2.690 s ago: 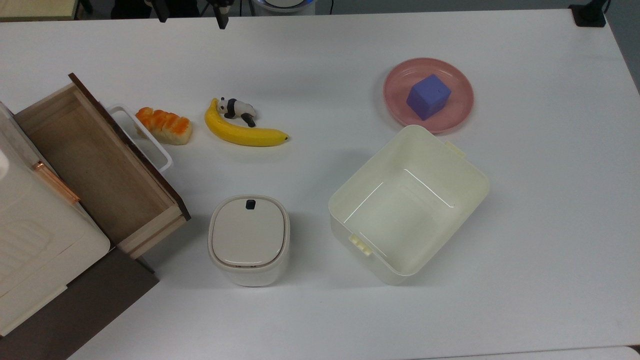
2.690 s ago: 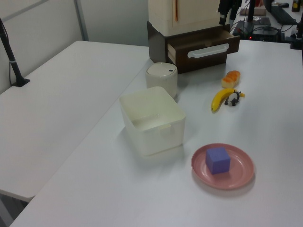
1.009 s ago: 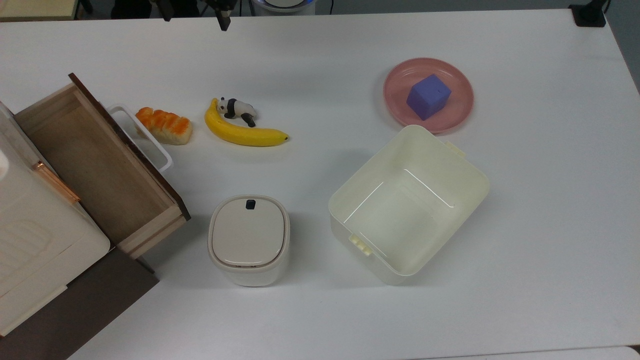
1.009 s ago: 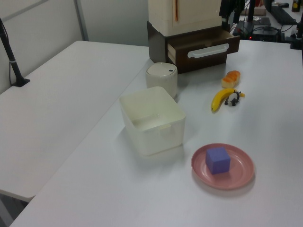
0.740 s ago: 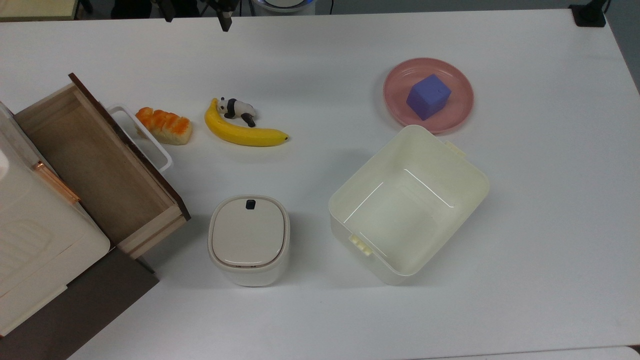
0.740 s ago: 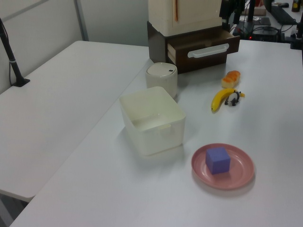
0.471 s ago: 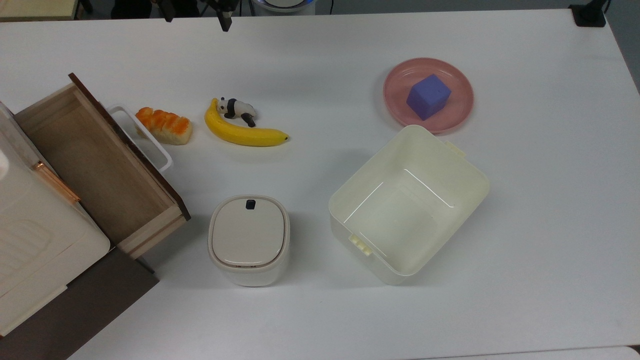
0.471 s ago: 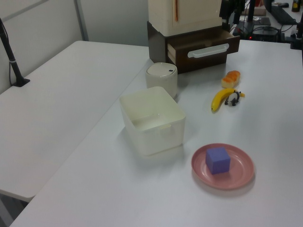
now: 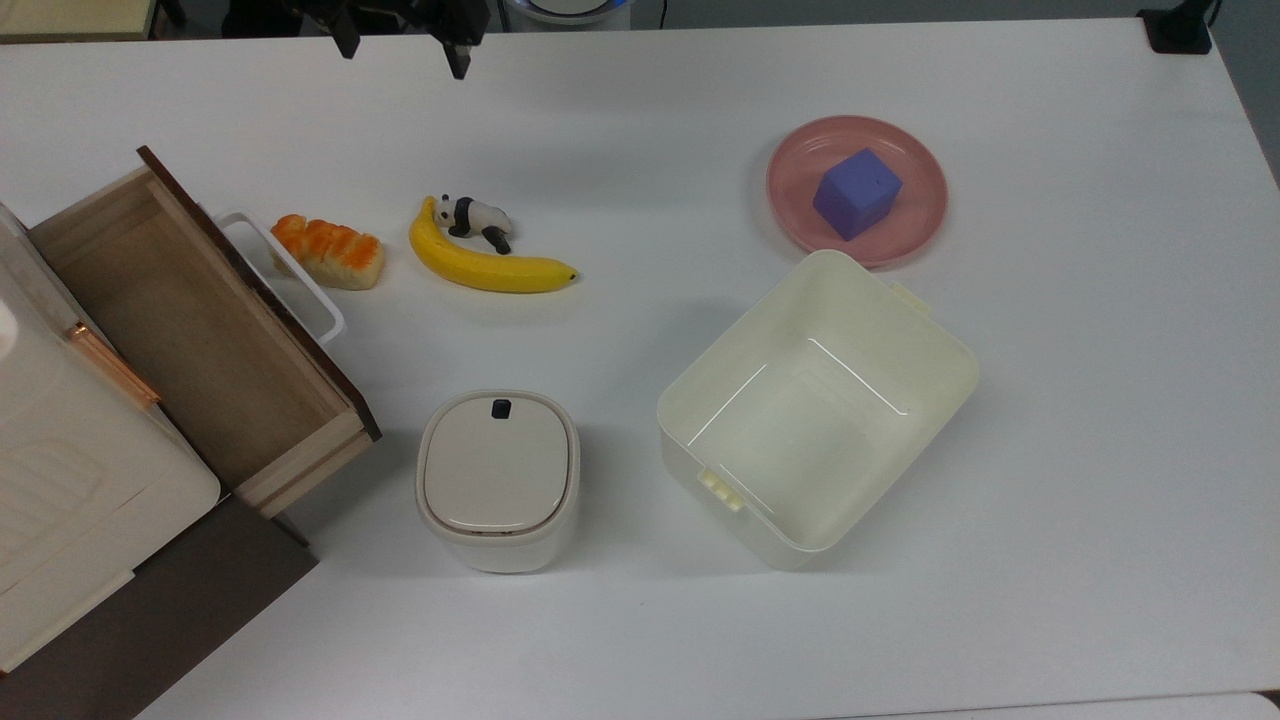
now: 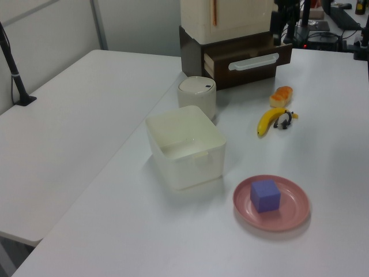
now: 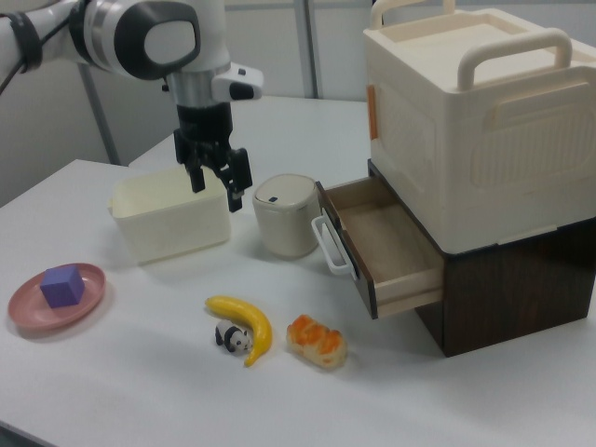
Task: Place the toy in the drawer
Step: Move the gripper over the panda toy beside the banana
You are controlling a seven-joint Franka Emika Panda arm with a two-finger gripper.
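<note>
The toy (image 9: pixel 473 218), a small black-and-white panda, lies on the white table against the inner curve of a yellow banana (image 9: pixel 490 268); I also see the toy (image 11: pixel 233 337) in the right view and the toy (image 10: pixel 283 121) in the left view. The drawer (image 9: pixel 180 310) stands pulled open at the top view's left, light wood inside, with a dark front panel and a white loop handle (image 9: pixel 290 275). In the right view the drawer (image 11: pixel 386 242) holds nothing. My gripper (image 9: pixel 403 45) hangs open at the far table edge, above the table and beyond the toy. In the right view the gripper (image 11: pixel 216 186) holds nothing.
An orange bread roll (image 9: pixel 330 252) lies between the banana and the drawer handle. A lidded cream can (image 9: pixel 497 478) and an open cream bin (image 9: pixel 800 440) stand nearer the front. A pink plate (image 9: pixel 790 180) carries a purple cube (image 9: pixel 857 193). A cream box (image 11: pixel 466 112) tops the cabinet.
My gripper has come further into the top view, shifting slightly toward that top view's right and lower. The toy, banana and drawer have not moved.
</note>
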